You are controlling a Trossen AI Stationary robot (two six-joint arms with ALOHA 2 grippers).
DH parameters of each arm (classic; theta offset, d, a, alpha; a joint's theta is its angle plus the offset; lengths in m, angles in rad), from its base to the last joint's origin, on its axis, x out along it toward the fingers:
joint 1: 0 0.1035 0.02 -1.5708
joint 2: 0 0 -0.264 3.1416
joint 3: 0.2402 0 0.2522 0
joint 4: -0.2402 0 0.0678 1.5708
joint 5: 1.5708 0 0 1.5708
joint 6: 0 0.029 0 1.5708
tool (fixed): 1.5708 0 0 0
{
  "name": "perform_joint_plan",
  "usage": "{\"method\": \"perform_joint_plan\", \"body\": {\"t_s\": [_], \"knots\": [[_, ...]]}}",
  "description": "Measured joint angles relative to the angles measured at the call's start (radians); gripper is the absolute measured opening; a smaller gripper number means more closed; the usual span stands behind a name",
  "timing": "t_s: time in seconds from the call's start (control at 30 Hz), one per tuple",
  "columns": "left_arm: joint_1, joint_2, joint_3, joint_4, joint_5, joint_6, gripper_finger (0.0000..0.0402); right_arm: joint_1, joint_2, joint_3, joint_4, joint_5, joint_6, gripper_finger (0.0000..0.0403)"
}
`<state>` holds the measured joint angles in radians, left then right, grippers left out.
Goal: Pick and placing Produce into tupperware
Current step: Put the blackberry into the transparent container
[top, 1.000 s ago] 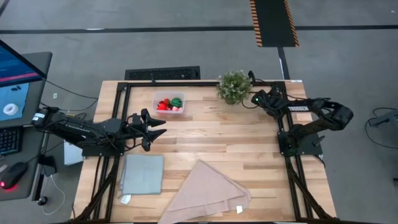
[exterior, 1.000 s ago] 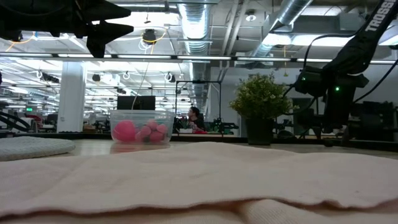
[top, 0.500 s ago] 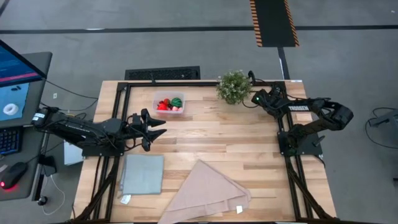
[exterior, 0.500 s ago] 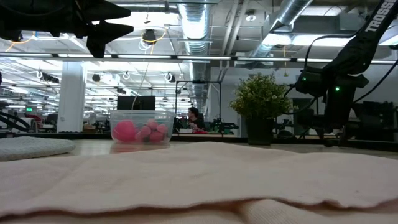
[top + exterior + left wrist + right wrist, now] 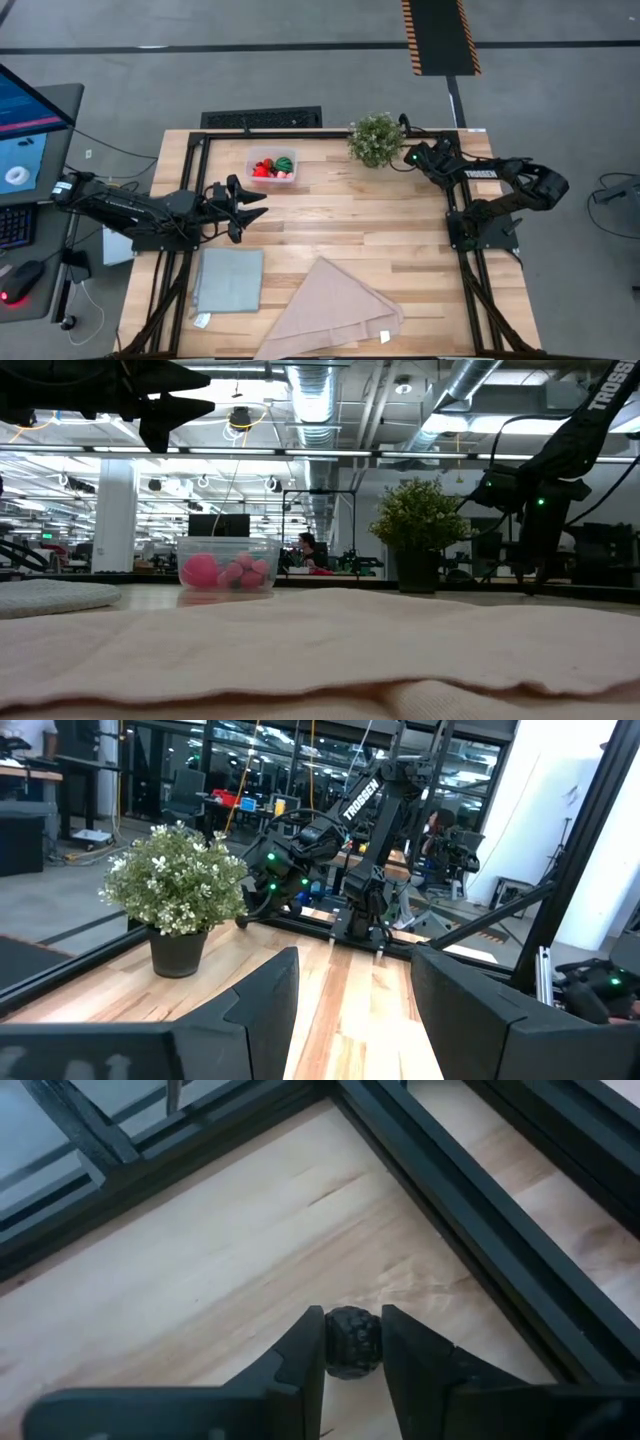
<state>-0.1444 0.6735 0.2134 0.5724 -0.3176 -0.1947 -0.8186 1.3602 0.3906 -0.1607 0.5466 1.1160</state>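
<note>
The clear tupperware [image 5: 272,166] stands at the table's far middle-left, and red, pink and green produce [image 5: 228,571] lies inside it. A small dark bumpy berry [image 5: 352,1342] sits on the wood in the table's far right corner. My right gripper [image 5: 412,158] slants down over that corner, just right of the potted plant, and is shut on the berry. My left gripper [image 5: 255,205] hovers open and level above the table's left side, its fingers [image 5: 262,1010] with nothing between them. My right gripper pinches the dark berry between its two fingers, one finger [image 5: 305,1350] on each of two opposite sides [image 5: 332,1342]. The fingers come slanting down from above. The berry is low by the wood; whether it still rests there I cannot tell.
A potted plant [image 5: 376,139] stands close to my right gripper. Black frame rails [image 5: 450,1190] run along the corner beside the berry. A grey-blue cloth [image 5: 228,281] and a folded beige cloth [image 5: 335,310] lie near the front edge.
My right gripper has stayed in place in the far right corner while its fingers have drawn together on the dark berry.
</note>
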Motion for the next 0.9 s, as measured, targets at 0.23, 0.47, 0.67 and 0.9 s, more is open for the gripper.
{"method": "perform_joint_plan", "body": {"t_s": [0.23, 0.47, 0.67, 0.9], "knots": [[0.000, 0.000, 0.000, 0.000, 0.000, 0.000, 0.0183, 0.030, 0.000, 0.000, -0.011, -0.011, -0.002, 0.0107], [0.000, 0.000, 0.000, 0.000, 0.000, 0.000, 0.0183, 0.060, 0.000, 0.000, -0.036, -0.010, 0.000, 0.0104], [0.000, 0.000, 0.000, -0.001, 0.000, -0.001, 0.0183, 0.092, -0.002, 0.001, -0.081, -0.011, 0.010, 0.0103], [0.000, 0.000, 0.000, 0.000, 0.000, -0.001, 0.0183, 0.153, 0.000, -0.002, -0.142, -0.050, 0.035, 0.0100]]}}
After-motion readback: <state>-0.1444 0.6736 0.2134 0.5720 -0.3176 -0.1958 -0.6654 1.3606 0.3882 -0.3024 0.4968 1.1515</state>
